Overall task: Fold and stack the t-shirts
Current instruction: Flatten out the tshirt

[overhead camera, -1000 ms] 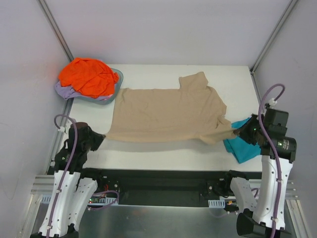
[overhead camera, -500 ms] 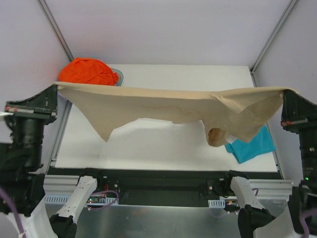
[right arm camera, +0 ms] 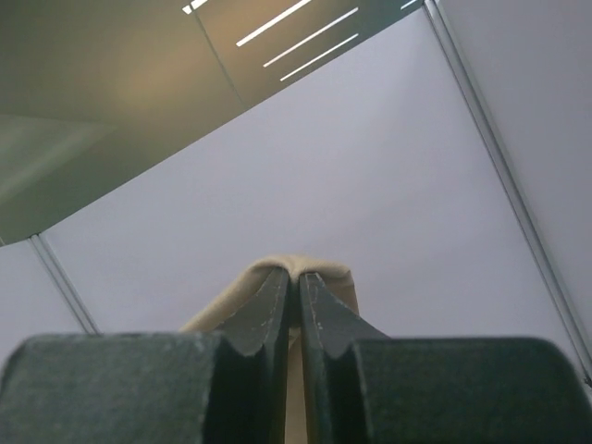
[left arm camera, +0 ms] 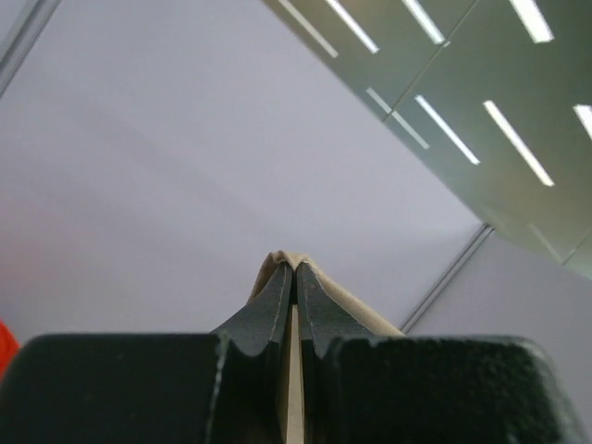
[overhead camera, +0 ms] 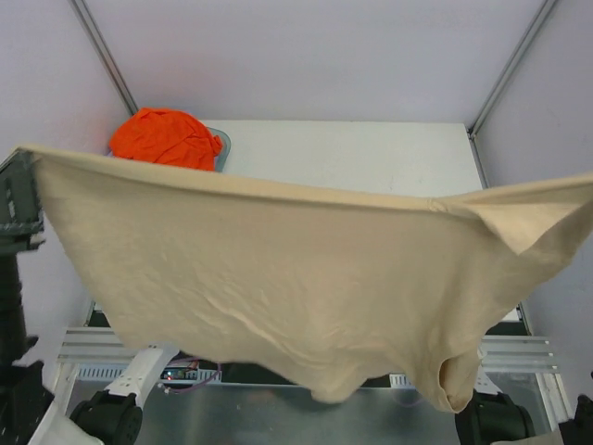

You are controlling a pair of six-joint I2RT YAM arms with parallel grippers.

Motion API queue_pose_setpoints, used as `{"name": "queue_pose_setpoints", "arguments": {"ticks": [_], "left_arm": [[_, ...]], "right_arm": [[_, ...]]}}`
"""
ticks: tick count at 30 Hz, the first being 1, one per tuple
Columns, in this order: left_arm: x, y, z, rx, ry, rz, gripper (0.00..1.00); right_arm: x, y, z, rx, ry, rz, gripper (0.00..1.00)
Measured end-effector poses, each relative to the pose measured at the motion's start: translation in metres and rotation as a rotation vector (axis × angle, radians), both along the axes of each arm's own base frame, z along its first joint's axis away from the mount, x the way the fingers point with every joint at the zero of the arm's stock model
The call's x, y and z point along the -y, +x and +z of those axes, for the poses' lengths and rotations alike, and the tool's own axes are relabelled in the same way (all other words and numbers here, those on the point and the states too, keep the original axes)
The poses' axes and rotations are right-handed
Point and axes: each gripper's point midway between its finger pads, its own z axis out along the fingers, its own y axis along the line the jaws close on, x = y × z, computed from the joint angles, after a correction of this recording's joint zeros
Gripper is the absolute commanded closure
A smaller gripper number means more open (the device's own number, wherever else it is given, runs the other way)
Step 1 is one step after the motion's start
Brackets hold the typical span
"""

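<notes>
A tan t-shirt [overhead camera: 278,278] hangs stretched wide in the air, high above the table and close to the top camera. It fills most of that view and hides the table's near half. My left gripper [left arm camera: 294,268] is shut on one corner of it, with tan cloth [left arm camera: 277,264] bunched over the fingertips. My right gripper [right arm camera: 298,273] is shut on the opposite corner, and tan cloth [right arm camera: 324,273] is draped over its tips too. An orange t-shirt [overhead camera: 165,137] lies crumpled at the back left.
The orange shirt sits in a shallow teal-grey basin [overhead camera: 220,146] at the table's back left corner. The white table [overhead camera: 371,153] shows only at its far half. Part of my left arm [overhead camera: 15,199] rises at the left edge.
Both grippers have lifted the tan shirt off the table and pulled it taut. It rose from lying flat to a wide sheet hanging in front of the top camera.
</notes>
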Motion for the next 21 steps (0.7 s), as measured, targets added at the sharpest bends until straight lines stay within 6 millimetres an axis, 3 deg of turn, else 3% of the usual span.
{"name": "queue_pose_setpoints", "arguments": {"ticks": [2, 4, 6, 8, 9, 10, 11, 12, 14, 16, 18, 21], "left_arm": [[0.003, 0.037, -0.011, -0.073, 0.009, 0.005, 1.0], [0.006, 0.087, -0.034, -0.18, 0.017, 0.01, 1.0], [0.01, 0.146, -0.069, -0.307, 0.025, 0.016, 1.0], [0.014, 0.209, -0.121, -0.46, 0.036, 0.025, 1.0], [0.017, 0.243, -0.158, -0.552, 0.045, 0.026, 1.0], [0.019, 0.263, -0.185, -0.62, 0.052, 0.025, 1.0], [0.022, 0.289, -0.221, -0.698, 0.06, 0.026, 1.0], [0.023, 0.31, -0.26, -0.777, 0.067, 0.026, 1.0], [0.026, 0.338, -0.333, -0.93, 0.079, 0.026, 1.0], [0.028, 0.358, -0.409, -1.092, 0.091, 0.027, 1.0], [0.029, 0.375, -0.467, -1.219, 0.102, 0.027, 1.0], [0.034, 0.404, -0.532, -1.354, 0.118, 0.017, 1.0]], "right_arm": [[0.002, 0.022, 0.002, -0.021, -0.009, -0.002, 0.9], [0.005, 0.063, -0.004, -0.079, -0.018, -0.004, 0.89], [0.009, 0.124, -0.024, -0.183, -0.024, 0.001, 0.87], [0.013, 0.195, -0.056, -0.314, -0.032, 0.01, 0.85], [0.015, 0.236, -0.081, -0.395, -0.036, 0.018, 0.84], [0.016, 0.275, -0.11, -0.473, -0.042, 0.036, 0.84], [0.015, 0.302, -0.136, -0.538, -0.047, 0.056, 0.84], [0.014, 0.344, -0.181, -0.638, -0.052, 0.084, 0.84], [0.013, 0.394, -0.262, -0.819, -0.043, 0.124, 0.84], [0.012, 0.428, -0.346, -1.01, -0.024, 0.161, 0.84], [0.01, 0.45, -0.412, -1.152, -0.006, 0.195, 0.86], [0.004, 0.479, -0.477, -1.274, 0.014, 0.256, 0.87]]}}
